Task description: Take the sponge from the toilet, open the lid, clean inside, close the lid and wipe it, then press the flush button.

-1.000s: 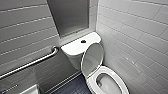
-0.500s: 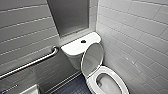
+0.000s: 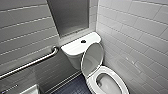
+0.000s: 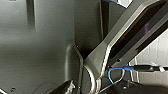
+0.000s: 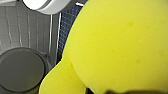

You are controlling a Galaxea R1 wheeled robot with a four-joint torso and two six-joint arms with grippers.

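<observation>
Evidently pinched by the right pincer (image 5: 98,91), the sponge (image 5: 120,42) bulges close to that wrist's camera, while the toilet (image 3: 75,48) stands ahead with its lid (image 3: 92,60) raised against the tank, the open bowl seemingly nearer the right arm.

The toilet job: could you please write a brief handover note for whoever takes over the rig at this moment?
Right gripper: apparently holding the sponge, which shows close up in the right wrist view.
Left gripper: open.
The toilet: the lid stands raised against the tank; the flush button sits on the tank top.
Done: sponge picked up, lid opened.
Left: close the lid, wipe it, press the flush button. Whether the inside has been cleaned cannot be told.
</observation>
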